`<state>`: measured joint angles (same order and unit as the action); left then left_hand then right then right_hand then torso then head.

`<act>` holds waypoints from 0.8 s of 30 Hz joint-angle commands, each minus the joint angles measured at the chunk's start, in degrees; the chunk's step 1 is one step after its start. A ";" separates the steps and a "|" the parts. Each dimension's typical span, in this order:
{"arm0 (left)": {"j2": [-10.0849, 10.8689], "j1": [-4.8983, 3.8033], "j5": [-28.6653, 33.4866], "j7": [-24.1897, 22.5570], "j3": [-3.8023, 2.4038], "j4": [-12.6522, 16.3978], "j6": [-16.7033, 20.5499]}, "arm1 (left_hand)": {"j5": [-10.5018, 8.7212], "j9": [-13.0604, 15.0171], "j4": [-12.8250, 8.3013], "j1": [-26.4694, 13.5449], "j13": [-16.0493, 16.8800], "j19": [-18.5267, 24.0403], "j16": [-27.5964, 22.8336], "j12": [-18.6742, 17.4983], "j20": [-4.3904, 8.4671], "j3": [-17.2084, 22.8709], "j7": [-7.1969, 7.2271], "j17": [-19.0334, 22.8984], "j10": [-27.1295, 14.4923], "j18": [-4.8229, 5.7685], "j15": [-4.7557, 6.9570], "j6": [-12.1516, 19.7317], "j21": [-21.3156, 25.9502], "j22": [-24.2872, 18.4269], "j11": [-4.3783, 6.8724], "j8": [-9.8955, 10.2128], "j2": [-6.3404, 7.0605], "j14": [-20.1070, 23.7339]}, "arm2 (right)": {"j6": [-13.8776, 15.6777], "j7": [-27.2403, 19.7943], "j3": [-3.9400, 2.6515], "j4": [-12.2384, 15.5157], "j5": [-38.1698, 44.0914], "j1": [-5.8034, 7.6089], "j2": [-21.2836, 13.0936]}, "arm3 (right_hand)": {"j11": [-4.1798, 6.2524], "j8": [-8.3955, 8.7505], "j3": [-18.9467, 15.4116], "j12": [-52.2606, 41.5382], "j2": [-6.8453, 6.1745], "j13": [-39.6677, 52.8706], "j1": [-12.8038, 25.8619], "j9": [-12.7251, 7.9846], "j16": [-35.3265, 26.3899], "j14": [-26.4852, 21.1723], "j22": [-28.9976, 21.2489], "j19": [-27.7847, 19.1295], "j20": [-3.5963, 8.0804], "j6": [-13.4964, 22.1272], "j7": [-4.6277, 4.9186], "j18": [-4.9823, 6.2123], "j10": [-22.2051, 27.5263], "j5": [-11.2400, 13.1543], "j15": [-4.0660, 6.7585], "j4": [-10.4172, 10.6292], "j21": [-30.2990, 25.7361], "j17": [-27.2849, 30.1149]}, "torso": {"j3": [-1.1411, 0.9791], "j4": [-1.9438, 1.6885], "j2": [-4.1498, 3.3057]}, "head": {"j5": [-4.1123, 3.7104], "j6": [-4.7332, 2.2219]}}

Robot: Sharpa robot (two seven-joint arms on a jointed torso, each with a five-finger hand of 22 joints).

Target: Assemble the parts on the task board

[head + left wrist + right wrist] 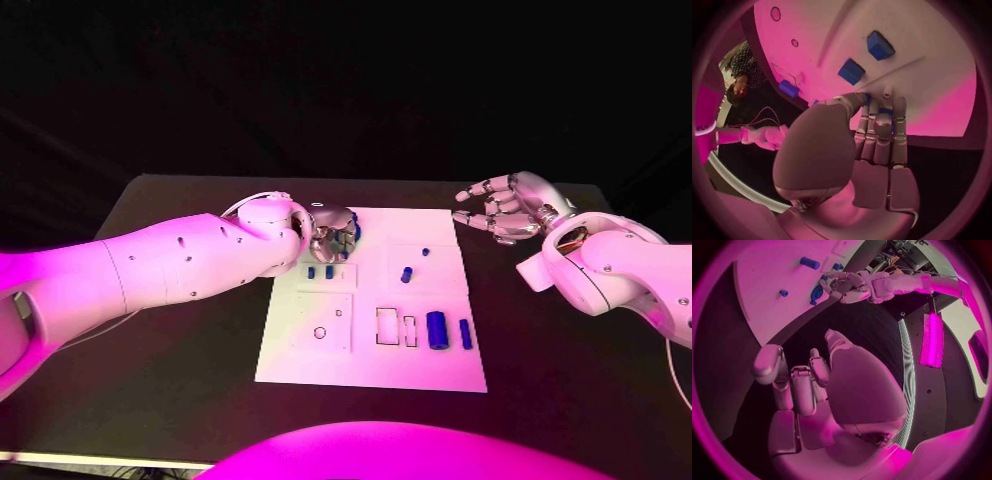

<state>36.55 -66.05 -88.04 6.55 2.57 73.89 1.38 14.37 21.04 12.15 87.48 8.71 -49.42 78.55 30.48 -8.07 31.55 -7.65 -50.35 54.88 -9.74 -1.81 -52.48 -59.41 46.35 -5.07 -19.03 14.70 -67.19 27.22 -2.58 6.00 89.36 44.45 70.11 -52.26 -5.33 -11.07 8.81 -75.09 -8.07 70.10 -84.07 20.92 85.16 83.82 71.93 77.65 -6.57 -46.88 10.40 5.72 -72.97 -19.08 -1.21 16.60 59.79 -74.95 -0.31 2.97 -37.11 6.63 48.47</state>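
My left hand (333, 232) sits over the far left part of the task board (317, 355), fingers pressed together and curled down onto it; in my left wrist view a bit of blue shows between my fingertips (879, 111), but I cannot tell whether I am gripping it. The board is a flat white plate in the middle of the black table (173, 400), marked with outlined rectangles and small holes. On it I count six blue parts in the head view: two small blocks (320, 271) just beside my left hand, a tiny peg (426, 251), a short cylinder (407, 274), a thick cylinder (437, 330) and a thin rod (466, 333) near the right edge. My right hand (502, 208) hovers off the board's far right corner, fingers spread and half curled, holding nothing.
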 commanded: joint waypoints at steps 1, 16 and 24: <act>-0.13 0.49 1.21 -0.79 0.34 -0.11 -1.59 | -0.41 0.34 -0.57 -0.61 -0.05 -0.10 0.74 -0.70 0.47 0.14 0.09 -1.25 1.30 -0.82 0.33 -0.75 -0.52 0.28 0.26 0.27 -0.30 -1.47 | -0.57 -0.55 -0.01 0.09 0.14 -0.03 0.06 | 0.00 -0.29 0.30 0.13 -0.41 -0.02 0.01 -0.08 -0.19 3.33 -0.09 -0.30 -0.09 0.52 -0.05 0.41 0.14 -0.17 0.37 -0.15 -0.28 -4.42 | -0.03 0.03 0.01 | 0.01 0.14; 0.72 0.84 3.10 -3.60 0.11 0.17 2.60 | -0.33 1.74 -2.75 -0.85 -0.28 -3.94 2.91 -3.20 1.34 1.48 0.04 -5.33 5.93 -0.03 1.23 -4.05 -4.15 4.66 1.09 0.16 -1.65 -5.90 | -0.66 -0.54 -0.01 0.06 0.19 -0.03 0.11 | 0.02 -0.43 0.49 0.04 -0.41 0.06 0.11 -0.10 -0.18 3.37 -0.07 -0.23 -0.07 0.46 -0.08 0.39 -0.07 -0.18 0.39 -0.15 -0.26 -4.52 | -0.05 -0.06 0.15 | 0.05 -0.19; 2.17 0.93 4.55 -4.30 -0.88 1.77 4.55 | -0.29 1.89 -3.31 -1.08 -0.39 -4.41 3.08 -4.14 1.47 1.94 -0.03 -5.56 6.32 0.07 1.25 -4.16 -4.77 5.32 1.03 0.53 -1.50 -6.33 | -0.66 -0.50 -0.01 -0.05 0.19 -0.04 0.15 | 0.02 -0.43 0.49 0.04 -0.41 0.06 0.11 -0.10 -0.18 3.37 -0.07 -0.23 -0.07 0.46 -0.08 0.39 -0.07 -0.18 0.39 -0.15 -0.26 -4.52 | -0.03 -0.10 0.18 | 0.04 -0.84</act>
<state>38.52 -65.09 -85.14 3.61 1.86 75.15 4.29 14.03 22.93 9.15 86.67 8.36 -53.45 81.35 26.57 -6.54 33.59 -7.67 -55.81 60.85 -9.74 -0.41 -56.35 -63.81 51.61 -4.10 -18.68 13.54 -73.10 27.18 -2.57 5.99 89.30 44.44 70.11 -52.15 -5.33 -11.30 8.97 -75.09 -8.07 70.10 -84.07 20.87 85.16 83.82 71.94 77.65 -6.57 -46.88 10.40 5.72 -72.98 -19.08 -1.21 16.44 59.79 -74.93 -0.35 2.89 -36.97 6.68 47.81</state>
